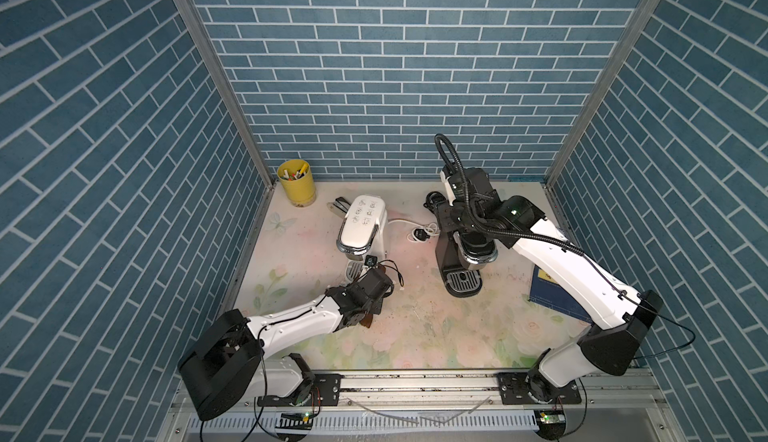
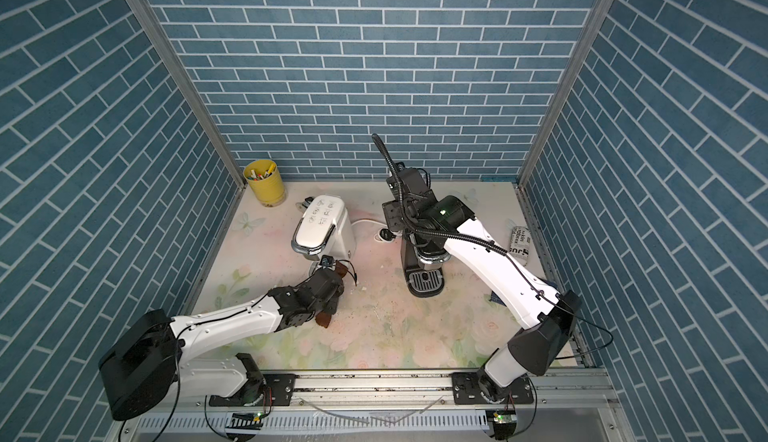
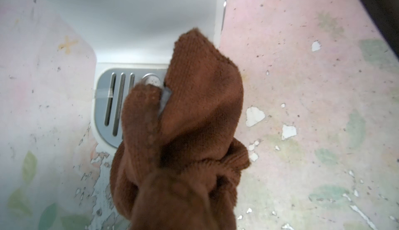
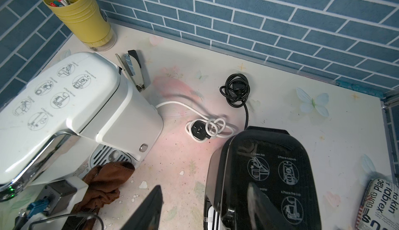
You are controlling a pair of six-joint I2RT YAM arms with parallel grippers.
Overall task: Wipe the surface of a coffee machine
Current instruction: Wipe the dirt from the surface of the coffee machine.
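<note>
Nearest lens: brown ribbed cloth (image 3: 190,131), bunched in folds, pinched in left gripper (image 1: 365,276), jaws pressed together, buried under fabric. Cloth tip on grey slotted drip tray (image 3: 108,110) of white glossy plastic coffee machine (image 1: 360,228), chrome-edged, rear left of floral table (image 1: 415,336); long axis back wall to front rail, tray end toward left arm. Over black glossy coffee machine (image 4: 269,175): right gripper (image 4: 204,185), spread, empty, fingers blurred.

Clutter on a floral surface (image 1: 415,336), boxed in by blue brick-pattern walls (image 1: 374,66).
A yellow cup (image 1: 296,182) (image 2: 264,182) of pens stands in the upper-left corner of the surface in both top views. A stapler (image 1: 338,206) lies near it to the lower right. A dark blue book (image 1: 550,296) lies at the right edge. In a top view, a rolled printed packet (image 2: 520,244) rests by the right wall.
</note>
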